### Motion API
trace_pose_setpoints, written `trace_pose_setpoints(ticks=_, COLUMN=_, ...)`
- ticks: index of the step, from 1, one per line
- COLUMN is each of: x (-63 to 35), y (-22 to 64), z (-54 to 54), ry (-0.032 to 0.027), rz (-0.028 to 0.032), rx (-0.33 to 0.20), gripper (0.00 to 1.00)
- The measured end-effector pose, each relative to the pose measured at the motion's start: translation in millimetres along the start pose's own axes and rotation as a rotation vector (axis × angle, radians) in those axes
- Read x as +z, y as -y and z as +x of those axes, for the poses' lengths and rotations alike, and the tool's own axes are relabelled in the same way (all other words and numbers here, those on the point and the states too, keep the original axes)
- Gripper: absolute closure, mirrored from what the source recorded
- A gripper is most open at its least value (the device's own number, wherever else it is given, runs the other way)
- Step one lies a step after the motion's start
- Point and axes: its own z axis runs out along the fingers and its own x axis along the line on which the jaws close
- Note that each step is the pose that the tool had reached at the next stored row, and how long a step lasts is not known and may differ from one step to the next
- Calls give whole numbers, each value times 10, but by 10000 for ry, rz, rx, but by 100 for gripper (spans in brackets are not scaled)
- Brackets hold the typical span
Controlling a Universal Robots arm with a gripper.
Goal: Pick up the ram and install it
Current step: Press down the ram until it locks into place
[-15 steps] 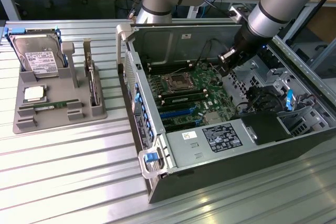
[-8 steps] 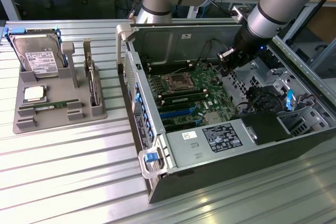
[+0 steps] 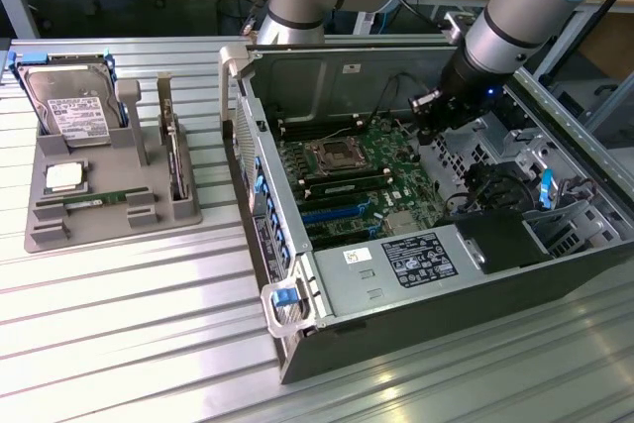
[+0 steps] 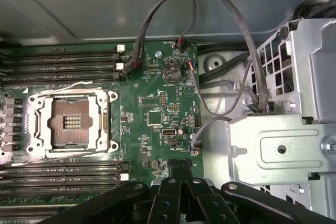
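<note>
Exterior view: one ram (image 3: pixel 97 201) in tray (image 3: pixel 45 230), one gripper (image 3: pixel 428 118) above motherboard (image 3: pixel 367 170).

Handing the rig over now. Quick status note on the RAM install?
Tool: over the open computer case, above the motherboard, not touching the ram. Its black fingers look closed together with nothing between them.
Ram: lying flat in the gray holder tray at the exterior view's left, beside the silver processor chip.
Memory slots next to the CPU socket look empty.
Done: nothing visible. Left: pick up and install.
</note>
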Motion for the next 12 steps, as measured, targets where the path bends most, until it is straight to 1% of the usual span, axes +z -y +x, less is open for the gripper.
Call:
trace_pose_setpoints(ticks=4, x=12, y=2, z=0, ry=130, rz=-7, rx=710, gripper=90)
trace_pose_setpoints(ticks=5, x=15, y=3, z=0, ry=172, rz=-10, rx=942, gripper=90)
trace_pose_setpoints(ticks=6, x=16, y=3, z=0, ry=199, rz=-11, rx=1090, gripper=90)
trace_pose_setpoints(ticks=7, x=16, y=3, z=0, ry=209, rz=-11, rx=1146, gripper=90)
trace_pose_setpoints(ticks=12, x=17, y=3, z=0, ry=210, rz=-12, rx=1147, gripper=90)
